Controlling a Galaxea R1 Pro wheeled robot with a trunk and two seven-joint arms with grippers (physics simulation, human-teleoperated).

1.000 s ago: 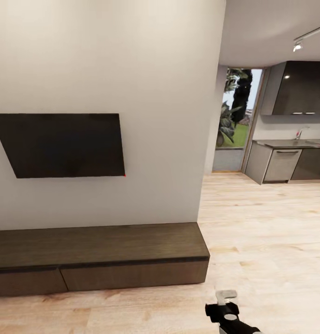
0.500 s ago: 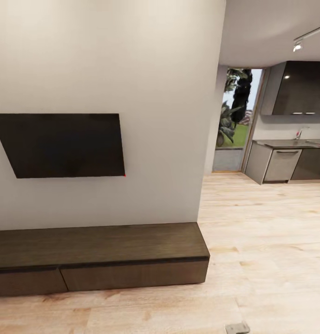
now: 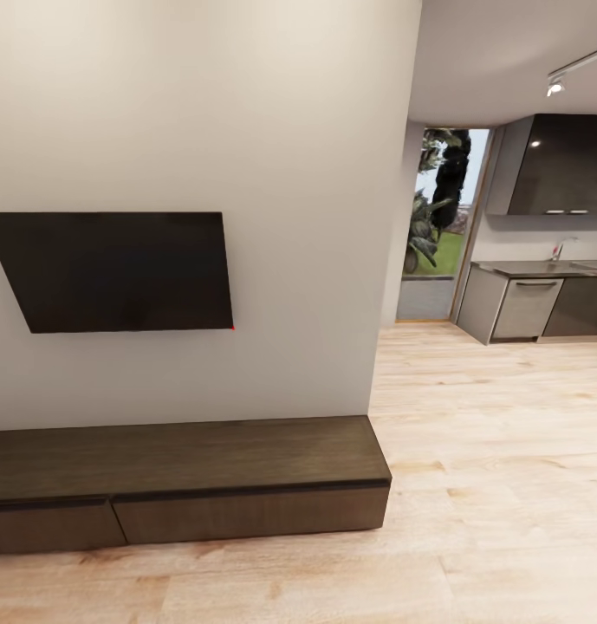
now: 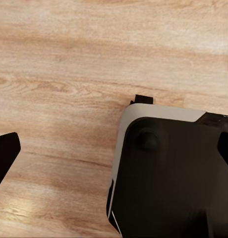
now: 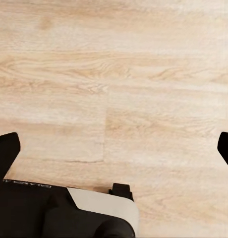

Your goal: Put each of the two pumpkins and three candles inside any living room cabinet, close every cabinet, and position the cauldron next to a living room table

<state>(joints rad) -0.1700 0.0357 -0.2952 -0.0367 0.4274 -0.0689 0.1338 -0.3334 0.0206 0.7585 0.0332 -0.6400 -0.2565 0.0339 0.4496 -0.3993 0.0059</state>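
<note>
We face the long dark wooden cabinet [image 3: 185, 485], seemingly closed; both grippers [image 4: 114, 163] [image 5: 114, 158] spread wide, empty; stage unclear.

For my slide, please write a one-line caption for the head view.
Dark television on a white wall above a closed low cabinet, kitchen beyond.

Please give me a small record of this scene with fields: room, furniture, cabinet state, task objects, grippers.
room: living room wall, wood floor, kitchen behind
furniture: wall television, low cabinet beneath it
cabinet state: fronts look closed
task objects: none in sight
left gripper: open, above floor
right gripper: open, above floor
</note>
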